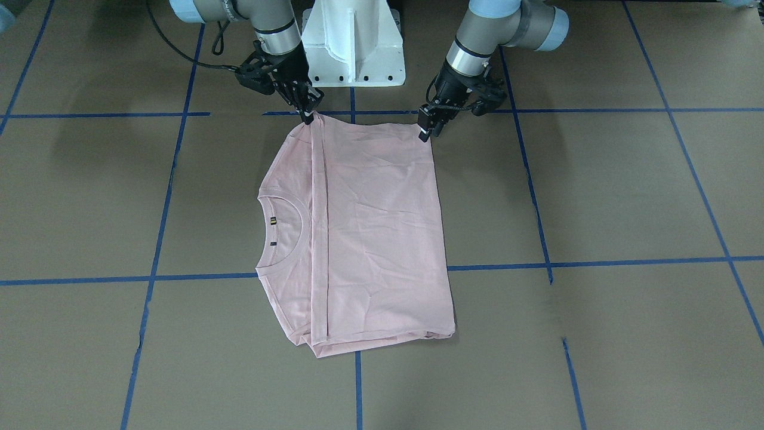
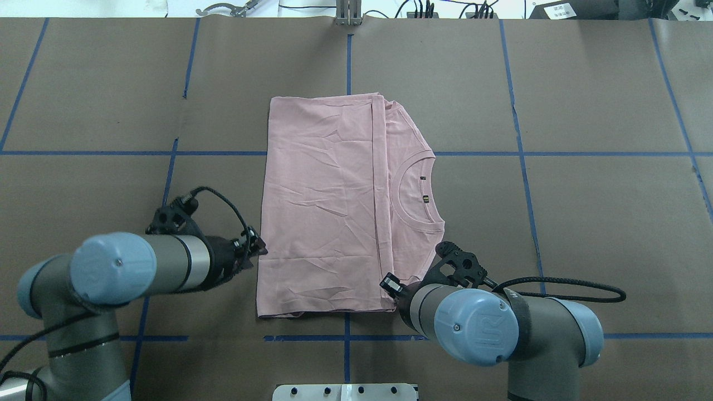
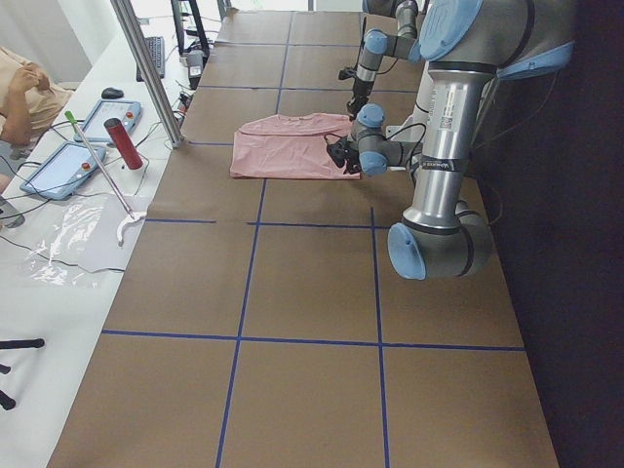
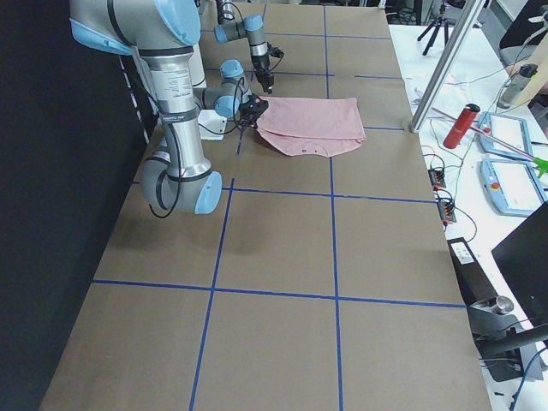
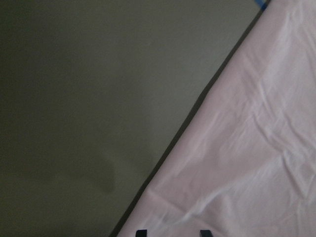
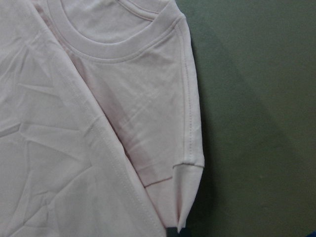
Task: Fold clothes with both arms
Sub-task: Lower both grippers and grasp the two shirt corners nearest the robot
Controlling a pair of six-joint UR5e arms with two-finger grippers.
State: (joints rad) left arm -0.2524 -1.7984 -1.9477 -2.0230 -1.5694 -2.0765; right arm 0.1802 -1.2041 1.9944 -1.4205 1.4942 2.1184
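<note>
The pale pink T-shirt [image 1: 376,227] lies folded on the brown table, plain back up, collar and label showing toward my right side [image 2: 418,195]; its print is hidden. My right gripper [image 1: 308,114] is shut on the sleeve corner at the shirt's robot-side edge; the right wrist view shows the sleeve hem [image 6: 190,163] drawn to a point at the fingertip. My left gripper [image 1: 427,130] hovers over the shirt's other robot-side corner, fingertips [image 5: 140,231] apart, holding nothing. It sits at the shirt's left edge in the overhead view [image 2: 259,245].
The white pedestal base [image 1: 352,48] stands between the arms. Blue tape lines [image 1: 597,263] grid the table. A side bench beyond the far edge holds tablets and a red bottle [image 3: 124,143], next to a metal post [image 3: 146,68].
</note>
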